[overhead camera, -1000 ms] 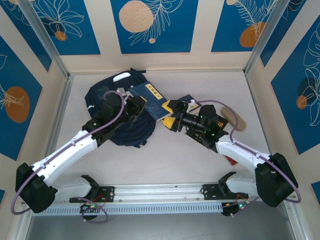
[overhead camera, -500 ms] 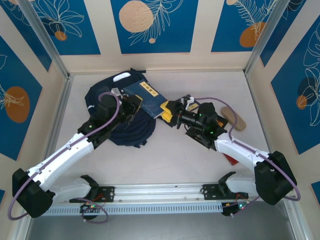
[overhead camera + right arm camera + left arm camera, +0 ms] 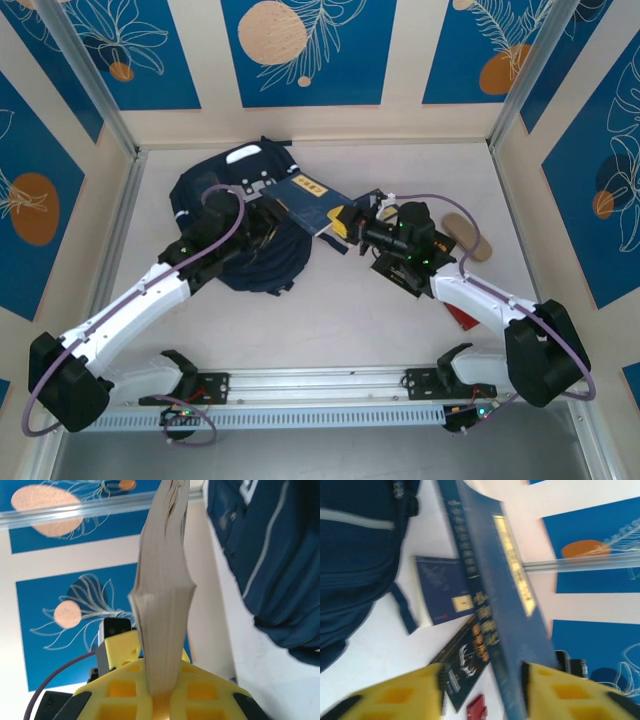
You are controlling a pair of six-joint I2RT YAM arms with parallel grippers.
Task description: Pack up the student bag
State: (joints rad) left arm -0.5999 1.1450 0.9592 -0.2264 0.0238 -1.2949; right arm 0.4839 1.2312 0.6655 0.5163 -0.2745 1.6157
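Note:
The student bag (image 3: pixel 225 245) is a large navy backpack with a pale stripe, lying at the left centre of the table; it also shows in the left wrist view (image 3: pixel 355 555) and the right wrist view (image 3: pixel 270 555). A thick dark-blue book (image 3: pixel 305 197) hangs tilted beside the bag's right edge. My right gripper (image 3: pixel 346 222) is shut on the book's page edge (image 3: pixel 162 605). My left gripper (image 3: pixel 482 682) is open with the book's spine (image 3: pixel 490 605) between its fingers, resting against the right finger (image 3: pixel 555 690); the left finger (image 3: pixel 410 690) stands apart from it.
On the table under the held book lie a flat dark-blue book (image 3: pixel 445 587), a black book with a white antler design (image 3: pixel 467 665) and a small red case (image 3: pixel 477 707). A tan oval object (image 3: pixel 467 235) sits at the right, a red item (image 3: pixel 462 318) by the right arm.
The right gripper has closed on the book. The left gripper has shifted slightly beside the bag, staying at the book's near end.

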